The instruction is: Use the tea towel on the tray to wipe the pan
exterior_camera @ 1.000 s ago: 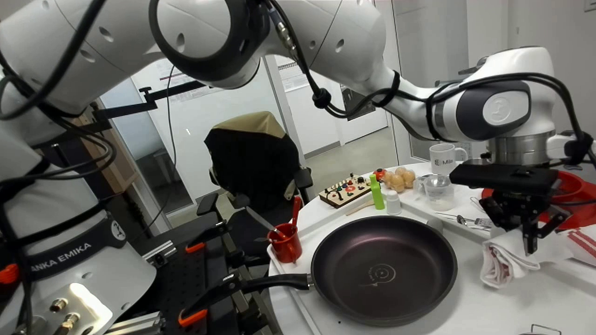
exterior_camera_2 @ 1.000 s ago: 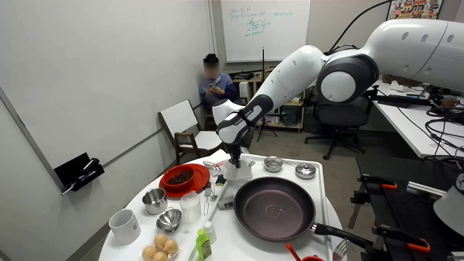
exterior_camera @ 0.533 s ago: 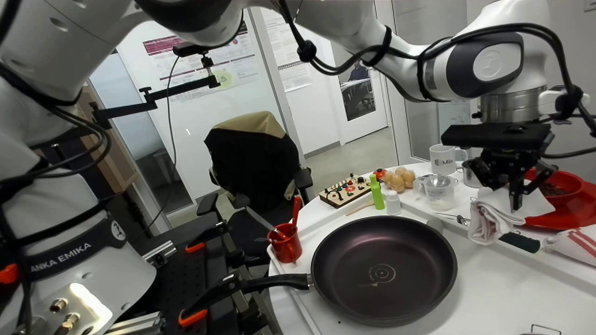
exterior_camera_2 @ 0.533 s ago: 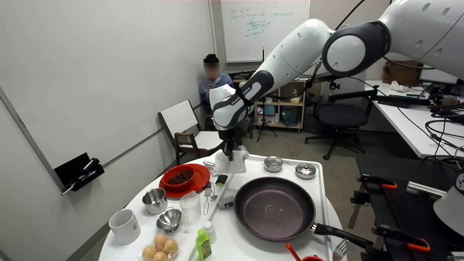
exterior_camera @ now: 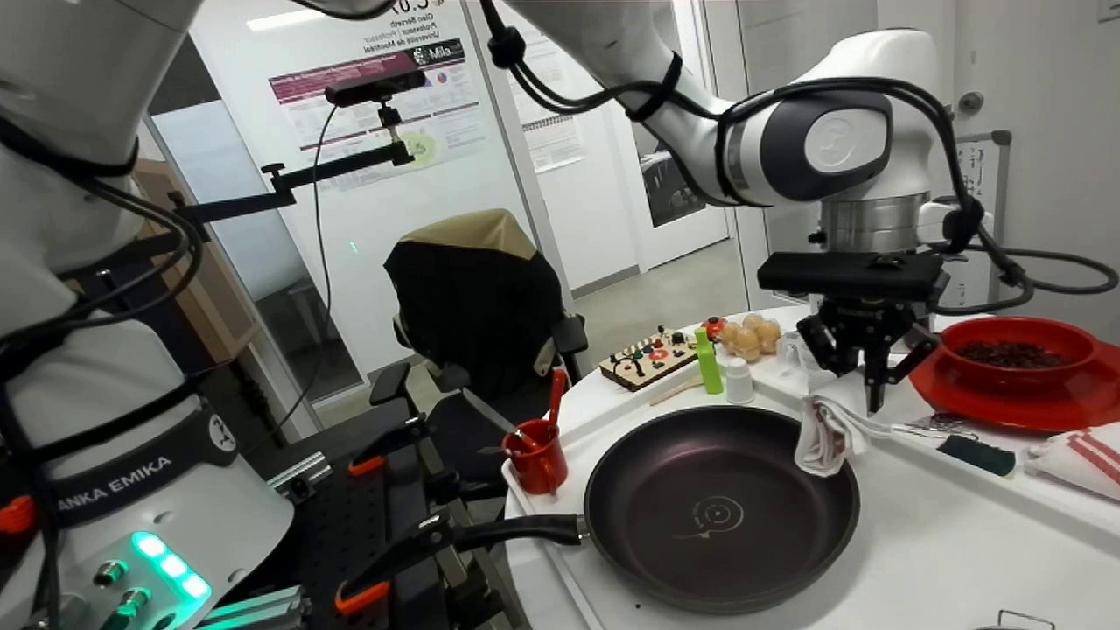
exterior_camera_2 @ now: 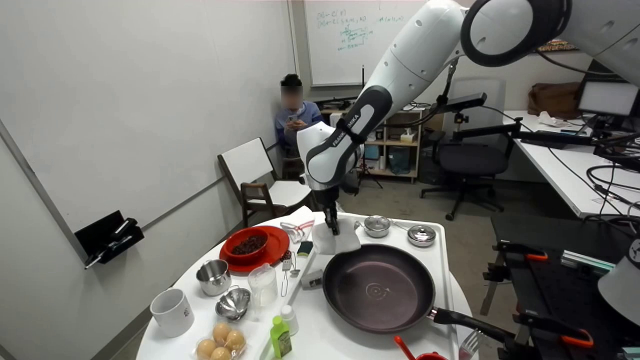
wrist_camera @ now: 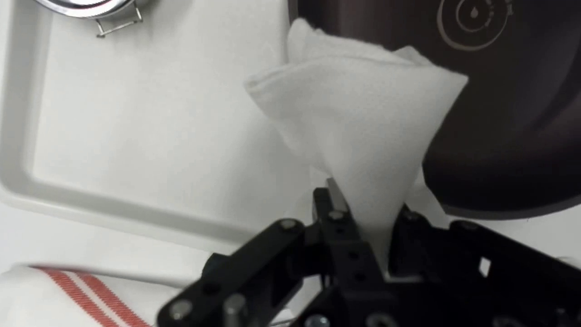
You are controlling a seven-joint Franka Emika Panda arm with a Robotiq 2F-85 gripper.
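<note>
My gripper [wrist_camera: 366, 195] is shut on a folded white tea towel [wrist_camera: 363, 104], whose free part hangs from the fingers. In an exterior view the gripper [exterior_camera: 875, 404] points down and the towel [exterior_camera: 824, 437] overlaps the rim of the dark pan [exterior_camera: 717, 542]. In another exterior view the towel [exterior_camera_2: 336, 242] is just beyond the pan's far rim [exterior_camera_2: 377, 300]. In the wrist view the towel lies across the pan's edge [wrist_camera: 513, 113]. I cannot tell whether it touches the pan. The pan sits on the white tray [wrist_camera: 159, 127], its handle [exterior_camera: 521, 530] over the tray edge.
A red-striped towel [wrist_camera: 91, 295] lies outside the tray. Small lidded pots [exterior_camera_2: 377, 226] stand on the tray. A red plate with a bowl [exterior_camera_2: 257, 245], measuring cup [exterior_camera_2: 262, 285], green bottle [exterior_camera_2: 280, 337], white shaker [exterior_camera_2: 289, 320] and red cup [exterior_camera: 535, 464] stand around the pan.
My gripper rose from the tray with the towel, then moved over to the pan's rim. The pan has not moved.
</note>
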